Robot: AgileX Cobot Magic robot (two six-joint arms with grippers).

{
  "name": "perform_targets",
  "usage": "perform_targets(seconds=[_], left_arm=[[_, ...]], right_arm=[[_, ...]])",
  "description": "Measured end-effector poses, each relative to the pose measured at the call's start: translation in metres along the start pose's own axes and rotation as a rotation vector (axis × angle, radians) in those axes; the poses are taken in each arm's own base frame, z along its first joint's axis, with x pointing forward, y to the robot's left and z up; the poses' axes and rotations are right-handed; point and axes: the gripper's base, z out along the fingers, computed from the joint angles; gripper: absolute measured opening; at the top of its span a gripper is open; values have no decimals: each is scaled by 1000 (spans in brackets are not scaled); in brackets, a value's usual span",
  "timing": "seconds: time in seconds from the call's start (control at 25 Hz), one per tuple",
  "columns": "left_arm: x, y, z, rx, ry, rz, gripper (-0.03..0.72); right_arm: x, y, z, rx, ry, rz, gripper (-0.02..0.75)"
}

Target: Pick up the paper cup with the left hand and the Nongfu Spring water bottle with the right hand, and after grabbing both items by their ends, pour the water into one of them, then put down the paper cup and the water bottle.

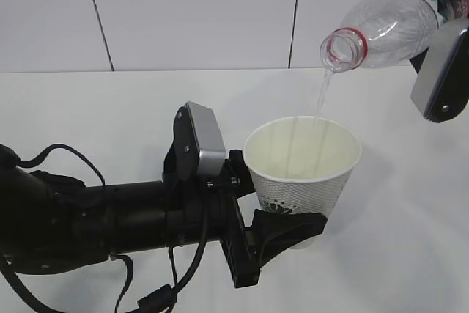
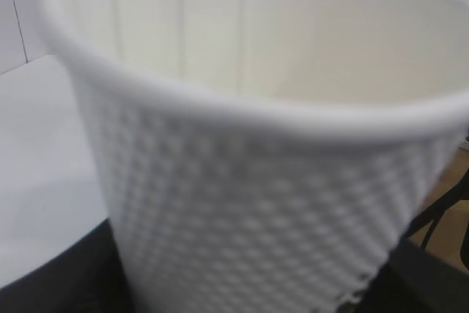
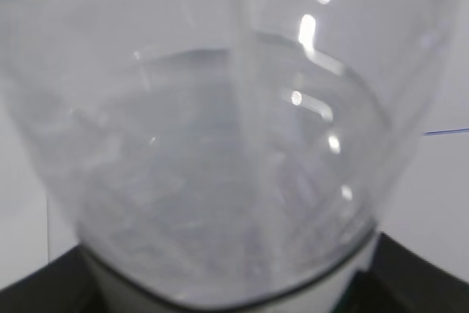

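- Exterior view: paper cup point(image 1: 304, 174) upright above the white counter point(image 1: 110, 108), clamped near its base by the left tool point(image 1: 282, 231); Nongfu Spring water bottle point(image 1: 385, 27) tipped mouth-down at upper right, gripped at its labelled end by the right tool point(image 1: 440, 34); thin stream of water point(image 1: 322, 93) falling into the cup.
- Left wrist view: cup's dimpled wall and rim filling the frame, blurred.
- Right wrist view: clear bottle body close up, water inside.

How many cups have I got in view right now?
1. The paper cup sits upright in the left hand's jaws, under the tilted water bottle. No others visible.
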Motion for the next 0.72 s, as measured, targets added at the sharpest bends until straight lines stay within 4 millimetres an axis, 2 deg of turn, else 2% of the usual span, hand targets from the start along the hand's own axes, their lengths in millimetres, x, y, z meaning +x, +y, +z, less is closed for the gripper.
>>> perform_targets(seconds=[0.72], left_arm=[[0,0,0,-1,3,0,538]], right_arm=[[0,0,0,0,0,-2,456]])
